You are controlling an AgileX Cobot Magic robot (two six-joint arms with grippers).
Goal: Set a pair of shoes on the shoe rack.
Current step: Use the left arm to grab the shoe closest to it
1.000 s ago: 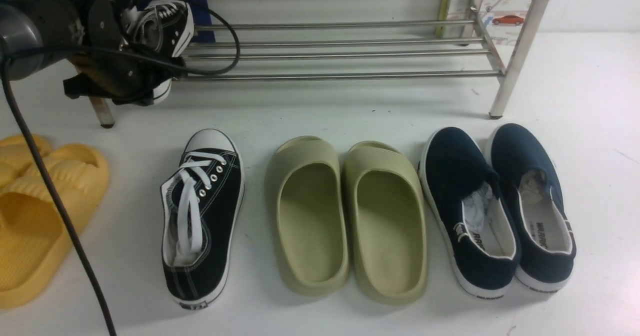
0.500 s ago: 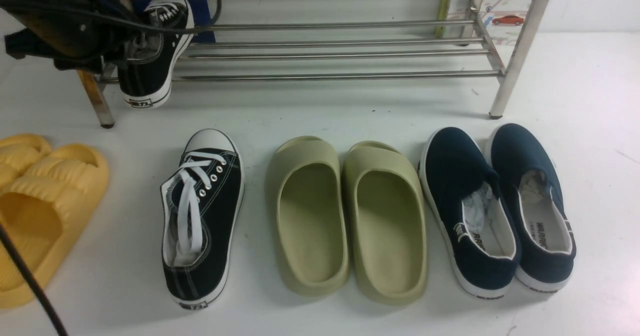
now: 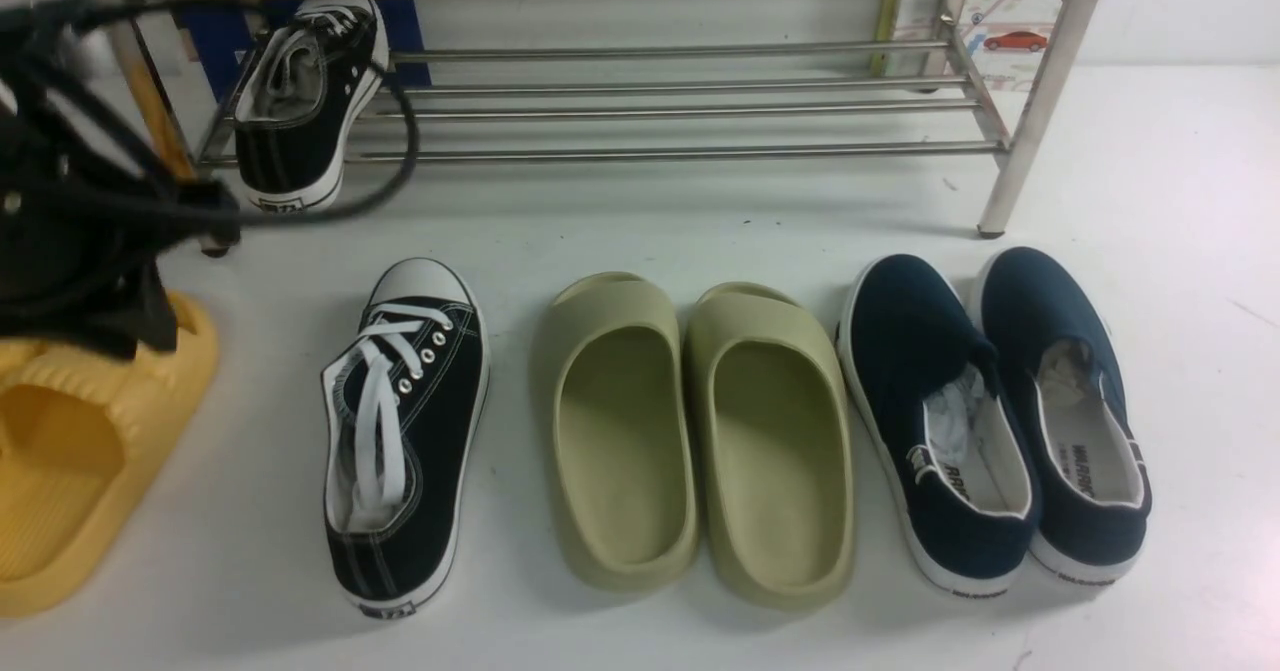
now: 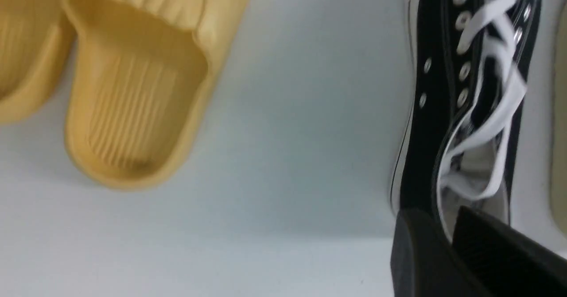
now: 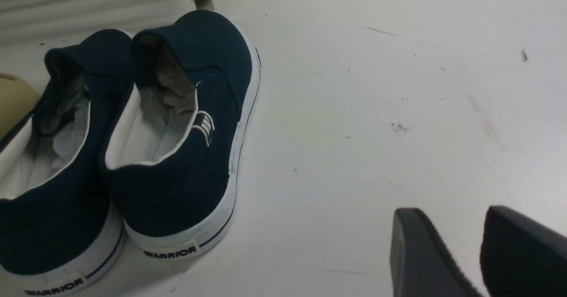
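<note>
One black canvas sneaker [image 3: 300, 101] lies on the lower bars of the steel shoe rack [image 3: 680, 151] at its left end, with its heel hanging over the front bar. The other black sneaker [image 3: 405, 431] lies on the floor in front, toe toward the rack; it also shows in the left wrist view [image 4: 469, 89]. My left arm [image 3: 70, 241] is a blurred black shape at the left edge, over the yellow slides. My left gripper [image 4: 436, 219] holds nothing, its jaws almost together. My right gripper [image 5: 447, 213] is open and empty over bare floor.
A pair of olive-green slides [image 3: 700, 441] lies in the middle. A pair of navy slip-ons [image 3: 1000, 421] lies at the right, next to my right gripper [image 5: 177, 133]. Yellow slides [image 3: 80, 451] lie at the far left [image 4: 133, 102].
My left gripper has let go of the sneaker on the rack. The arm has drawn back and up to the left, over the yellow slides.
</note>
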